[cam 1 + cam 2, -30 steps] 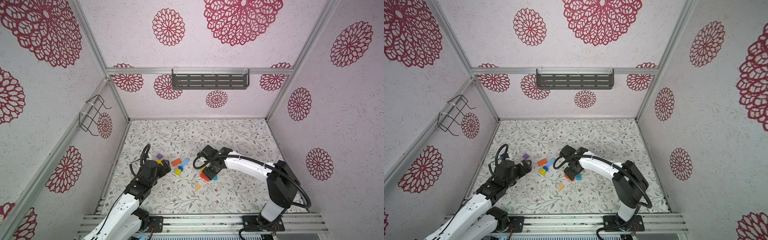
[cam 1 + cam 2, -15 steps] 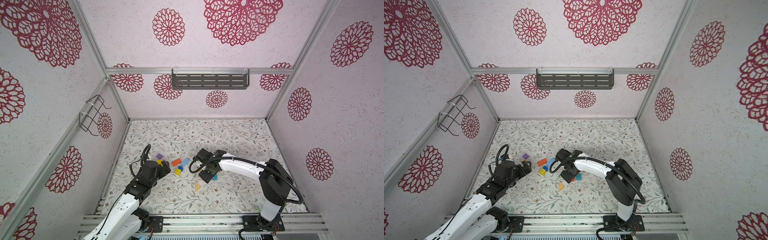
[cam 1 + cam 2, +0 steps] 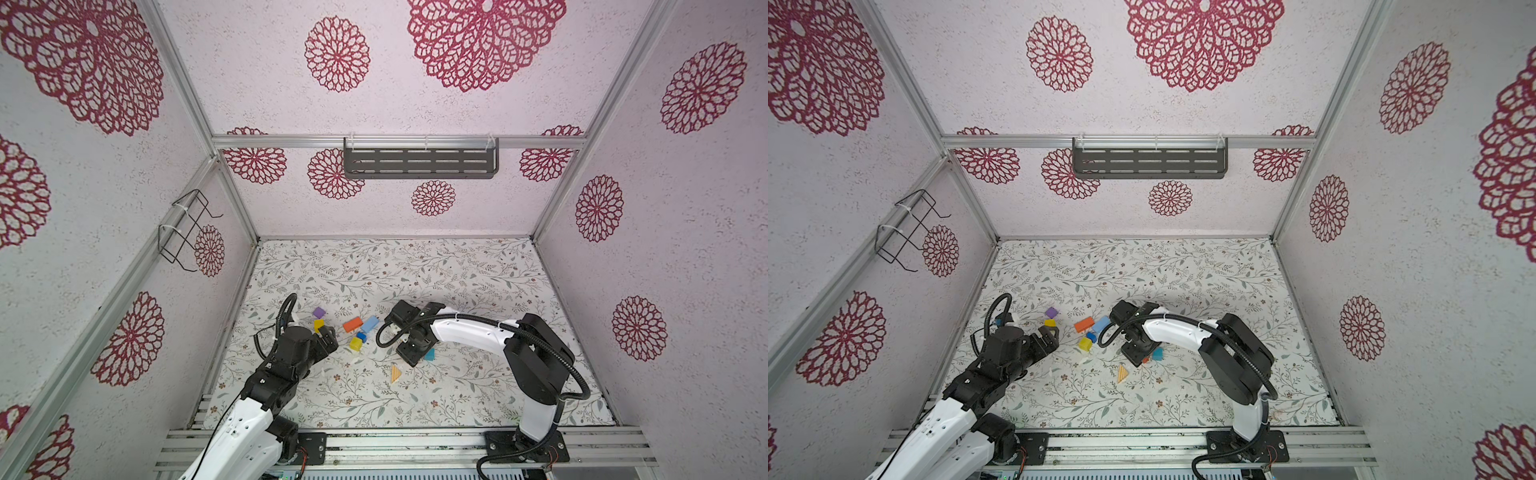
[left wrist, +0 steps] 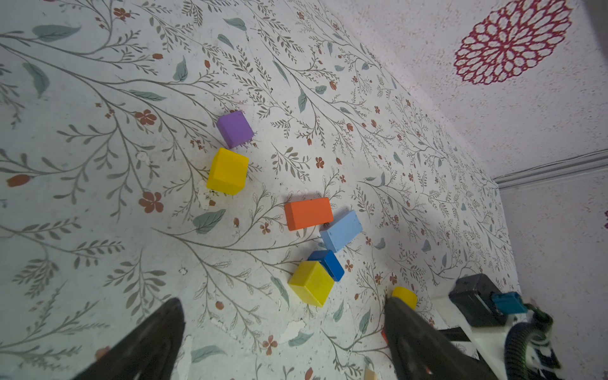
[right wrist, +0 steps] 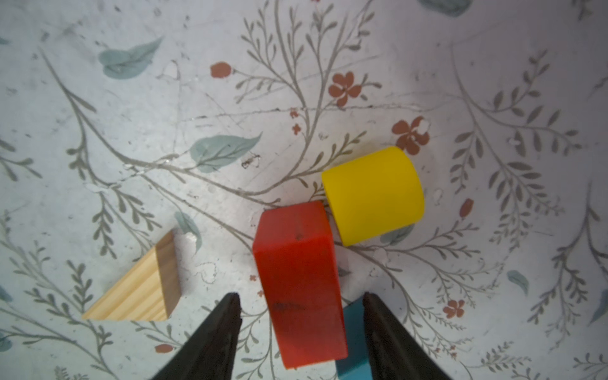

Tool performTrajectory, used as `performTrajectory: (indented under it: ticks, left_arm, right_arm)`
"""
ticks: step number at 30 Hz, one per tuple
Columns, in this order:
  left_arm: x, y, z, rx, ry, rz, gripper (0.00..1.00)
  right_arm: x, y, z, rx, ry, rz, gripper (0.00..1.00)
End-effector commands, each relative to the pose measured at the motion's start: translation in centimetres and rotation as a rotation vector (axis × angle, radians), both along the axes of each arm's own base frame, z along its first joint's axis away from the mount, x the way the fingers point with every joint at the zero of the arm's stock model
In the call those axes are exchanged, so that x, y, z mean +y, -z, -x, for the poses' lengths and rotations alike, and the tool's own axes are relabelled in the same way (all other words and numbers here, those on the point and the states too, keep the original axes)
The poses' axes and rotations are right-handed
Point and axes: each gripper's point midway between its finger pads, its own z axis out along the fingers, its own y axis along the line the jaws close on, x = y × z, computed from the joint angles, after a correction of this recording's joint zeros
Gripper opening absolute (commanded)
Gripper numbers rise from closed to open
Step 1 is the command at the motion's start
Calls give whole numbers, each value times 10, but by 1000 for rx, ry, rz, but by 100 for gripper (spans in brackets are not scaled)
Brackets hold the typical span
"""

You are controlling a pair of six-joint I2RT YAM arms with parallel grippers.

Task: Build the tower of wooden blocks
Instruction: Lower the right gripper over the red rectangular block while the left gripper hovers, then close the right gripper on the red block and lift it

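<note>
The wood blocks lie loose on the floral floor, and no tower shows in any view. My right gripper [image 5: 301, 297] is open and straddles a red brick [image 5: 299, 279]. One finger is clear of the brick, and the other rests against a teal block [image 5: 353, 329]. A yellow cylinder [image 5: 373, 194] touches the brick's far end, and the unpainted wedge [image 5: 141, 289] lies beside it. My left gripper [image 4: 283, 302] hangs wide open, just short of a yellow cube [image 4: 311, 283] that leans on a dark blue block [image 4: 329, 263]. Beyond them lie an orange brick [image 4: 308, 214], a light blue brick [image 4: 341, 231], another yellow cube [image 4: 227, 171] and a purple cube [image 4: 234, 129].
In both top views the right arm [image 3: 469, 332] reaches across toward the middle, over the teal block [image 3: 429, 354]. The wedge [image 3: 395, 373] lies nearest the front rail [image 3: 395, 436]. A wire basket [image 3: 187, 232] and a dark shelf [image 3: 419, 162] hang on the walls.
My right gripper has moved down and leftward over the red brick, which now sits between its fingers, and its jaws have narrowed. The left arm has moved back slightly, toward the front left.
</note>
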Motion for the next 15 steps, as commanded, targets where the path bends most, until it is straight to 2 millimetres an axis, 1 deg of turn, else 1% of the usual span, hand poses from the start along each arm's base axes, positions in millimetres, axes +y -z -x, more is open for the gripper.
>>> performTrajectory:
  ticks: [1, 3, 5, 9, 12, 15]
  left_arm:
    - [4, 6, 7, 23, -15, -2, 97]
    - [3, 7, 8, 24, -11, 3, 97]
    - [0, 11, 9, 28, -2, 13, 97]
    - [1, 19, 11, 53, 5, 0, 97]
    - [0, 17, 10, 49, 20, -12, 97]
    - [-1, 13, 10, 43, 33, -23, 97]
  right_arm:
    - [7, -7, -4, -8, 19, -19, 57]
    - [7, -5, -4, -6, 33, -21, 55]
    - [8, -1, -3, 0, 45, -22, 51]
    - [9, -2, -5, -1, 76, -22, 44]
    - [9, -3, -7, -14, 97, 1, 39]
    - [11, -9, -13, -38, 129, 11, 33]
